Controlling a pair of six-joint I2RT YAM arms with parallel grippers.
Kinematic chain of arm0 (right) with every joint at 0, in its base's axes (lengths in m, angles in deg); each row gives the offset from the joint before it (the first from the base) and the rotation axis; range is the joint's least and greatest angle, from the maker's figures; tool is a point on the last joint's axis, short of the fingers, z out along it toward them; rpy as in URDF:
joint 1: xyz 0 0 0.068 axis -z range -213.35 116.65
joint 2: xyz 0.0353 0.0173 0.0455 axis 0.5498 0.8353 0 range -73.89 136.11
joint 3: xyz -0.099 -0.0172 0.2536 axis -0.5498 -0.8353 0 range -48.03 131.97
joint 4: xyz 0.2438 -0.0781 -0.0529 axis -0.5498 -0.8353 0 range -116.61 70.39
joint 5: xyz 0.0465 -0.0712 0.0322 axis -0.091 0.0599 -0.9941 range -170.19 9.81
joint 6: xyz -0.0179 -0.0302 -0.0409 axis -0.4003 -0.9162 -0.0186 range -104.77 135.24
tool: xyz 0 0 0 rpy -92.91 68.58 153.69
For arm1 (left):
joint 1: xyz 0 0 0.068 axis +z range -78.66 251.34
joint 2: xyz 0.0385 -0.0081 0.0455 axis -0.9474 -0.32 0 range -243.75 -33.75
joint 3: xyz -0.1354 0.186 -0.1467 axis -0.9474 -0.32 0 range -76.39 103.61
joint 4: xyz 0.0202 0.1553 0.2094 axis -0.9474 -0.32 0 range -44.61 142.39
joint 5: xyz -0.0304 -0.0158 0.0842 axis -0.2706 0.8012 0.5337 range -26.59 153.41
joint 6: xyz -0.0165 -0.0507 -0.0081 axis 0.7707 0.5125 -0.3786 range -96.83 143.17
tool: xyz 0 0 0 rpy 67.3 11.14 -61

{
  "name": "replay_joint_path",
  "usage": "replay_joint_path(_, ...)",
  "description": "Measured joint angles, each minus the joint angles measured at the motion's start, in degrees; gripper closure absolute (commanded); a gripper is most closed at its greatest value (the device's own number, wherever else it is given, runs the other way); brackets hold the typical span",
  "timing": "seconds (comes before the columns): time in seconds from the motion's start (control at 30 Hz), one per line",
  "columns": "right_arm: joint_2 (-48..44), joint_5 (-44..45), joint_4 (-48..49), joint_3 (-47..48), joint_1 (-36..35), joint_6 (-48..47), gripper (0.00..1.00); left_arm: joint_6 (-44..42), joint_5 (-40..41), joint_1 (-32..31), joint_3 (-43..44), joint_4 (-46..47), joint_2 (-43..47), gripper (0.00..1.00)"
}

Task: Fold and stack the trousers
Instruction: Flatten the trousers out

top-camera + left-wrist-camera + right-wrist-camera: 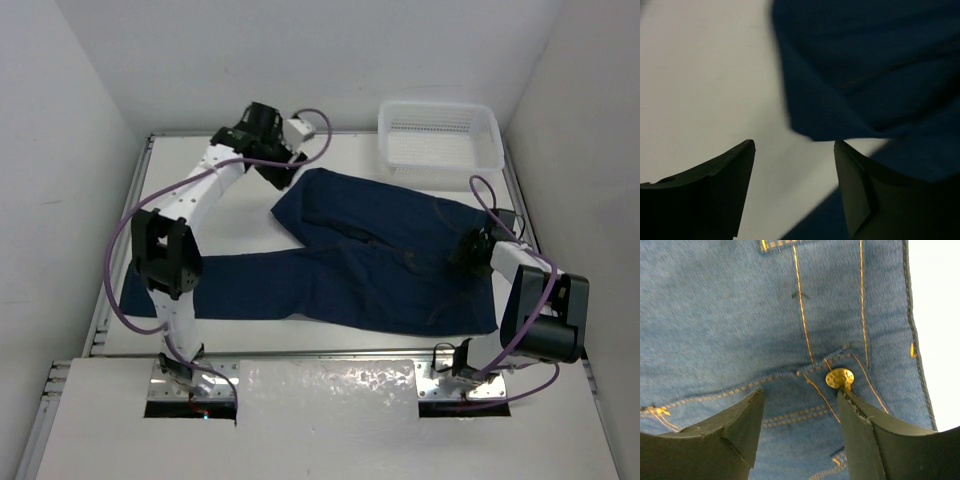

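The dark navy trousers (380, 265) lie spread on the white table (225, 215). One leg runs left toward the table's edge, and the other angles up to a hem at the back centre. My left gripper (283, 178) hovers at that hem. In the left wrist view it (794, 144) is open over bare table, with the hem corner of the trousers (860, 75) just beyond its fingertips. My right gripper (468, 247) is at the waist on the right. There it (800, 391) stands open over the denim of the trousers (740, 315), its right finger beside the brass button (839, 378).
A white mesh basket (490, 150) stands at the back right corner, just behind the trousers. Raised rails border the table on the left and right. White walls close in on three sides.
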Motion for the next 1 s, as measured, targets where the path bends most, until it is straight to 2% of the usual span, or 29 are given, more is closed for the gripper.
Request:
replay_joint_path(0.07, 0.0, 0.0, -1.8, 0.6, 0.0, -0.7, 0.39, 3.1, -4.3, -2.5, -3.8, -0.9, 0.2, 0.33)
replay_joint_path(0.1, 0.0, 0.0, -2.5, 0.7, 0.0, -0.8, 0.39, 4.2, -5.1, -3.7, -6.6, -0.8, 0.3, 0.3)
replay_joint_path(0.17, -0.1, 0.0, -3.7, 0.8, 0.0, -1.1, 0.38, 5.3, -4.8, -6.1, -11.4, -0.8, 0.4, 0.28)
replay_joint_path(0.27, -0.2, 0.0, -4.7, 0.8, 0.0, -1.3, 0.37, 6.8, -3.5, -8.9, -14.6, -2.2, -0.8, 0.29)
replay_joint_path(0.33, -0.2, 0.0, -5.1, 0.8, 0.0, -1.3, 0.36, 8.6, -2.3, -10.0, -13.8, -2.0, -2.8, 0.35)
replay_joint_path(0.37, -0.2, 0.0, -5.4, 0.8, 0.0, -1.3, 0.35, 9.2, -1.1, -10.3, -12.9, -1.8, -4.0, 0.41)
replay_joint_path(0.4, -0.2, 0.0, -5.6, 0.8, 0.0, -1.4, 0.34, 9.9, 1.2, -10.6, -12.2, -0.9, -5.3, 0.59)
replay_joint_path(0.43, -0.2, 0.1, -5.7, 0.8, 0.0, -1.5, 0.34, 10.7, 3.2, -10.6, -12.1, 0.1, -6.1, 0.7)
replay_joint_path(0.47, -0.2, 0.2, -5.8, 0.8, 0.0, -1.7, 0.33, 10.6, 6.1, -10.5, -12.5, 1.4, -6.8, 0.95)
replay_joint_path(0.5, -0.2, 0.5, -5.9, 0.7, 0.0, -1.9, 0.33, 10.8, 8.7, -10.4, -13.3, 2.7, -7.0, 1.0)
replay_joint_path(0.6, -0.1, 1.6, -6.4, 0.7, 0.0, -2.4, 0.33, 9.5, 14.9, -9.9, -17.7, 7.1, -6.4, 1.0)
replay_joint_path(0.77, 0.7, 2.8, -6.5, 0.6, 0.0, -2.7, 0.33, 6.6, 20.6, -8.9, -23.8, 10.2, -4.4, 1.0)
replay_joint_path(0.83, 0.8, 3.1, -6.6, 0.7, -0.1, -2.8, 0.33, 5.6, 20.7, -7.0, -23.3, 9.8, -2.7, 1.0)
replay_joint_path(0.93, 1.5, 3.5, -6.8, 1.1, -0.1, -3.3, 0.33, 5.0, 19.5, -0.9, -18.4, 9.2, -0.8, 1.0)
replay_joint_path(1.0, 1.7, 3.6, -6.8, 1.3, -0.1, -3.5, 0.33, 4.4, 19.1, 4.6, -14.1, 10.5, 0.3, 0.94)
